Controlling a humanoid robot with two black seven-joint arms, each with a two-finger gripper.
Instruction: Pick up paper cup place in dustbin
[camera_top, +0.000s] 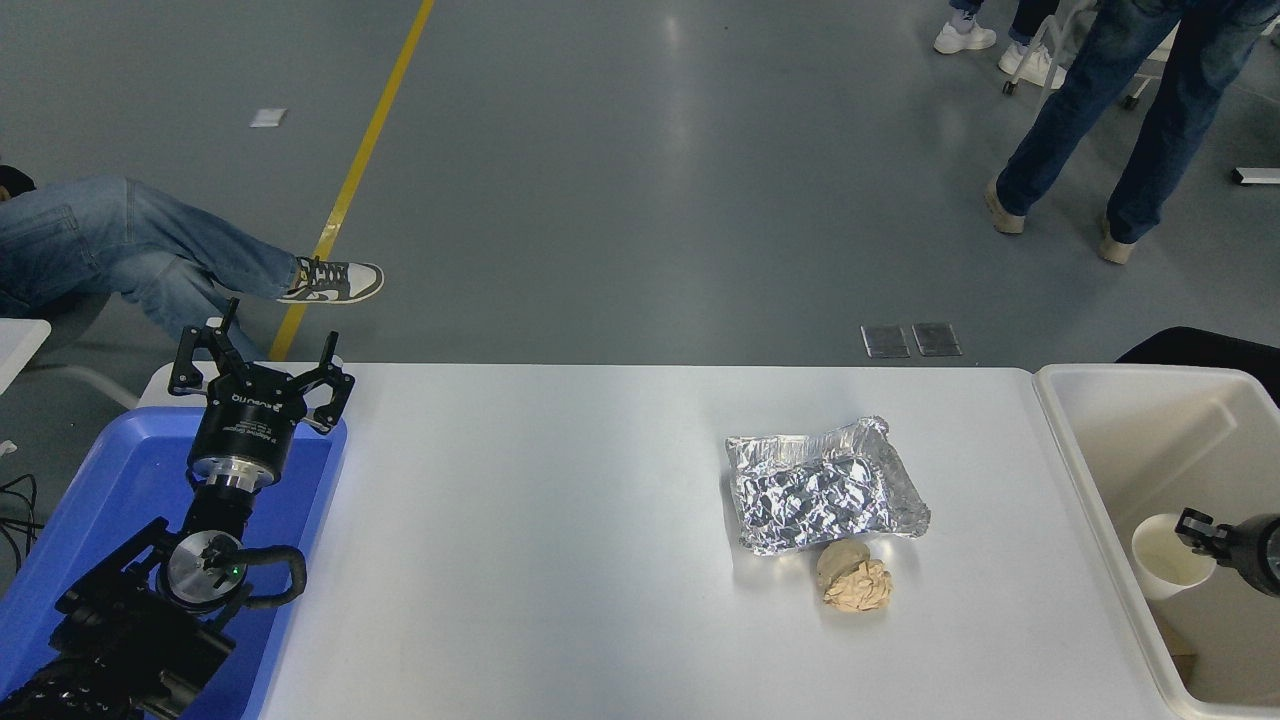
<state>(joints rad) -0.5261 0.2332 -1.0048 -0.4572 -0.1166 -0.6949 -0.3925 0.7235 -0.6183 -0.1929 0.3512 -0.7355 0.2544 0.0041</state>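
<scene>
The white paper cup (1165, 557) hangs inside the opening of the beige dustbin (1130, 370) at the table's right end, near its left wall, its cream inside turned up. My right gripper (1200, 535) comes in from the right edge, shut on the cup's rim, with one black finger showing on it. Only its tip is in view. My left gripper (258, 372) is parked at the lower left over the far edge of a blue tray, open and holding nothing.
A crinkled silver foil tray (825, 485) lies right of the table's middle, with a tan crumpled paper ball (855, 582) just in front of it. The blue tray (100, 480) is at the left edge. People's legs show beyond the table.
</scene>
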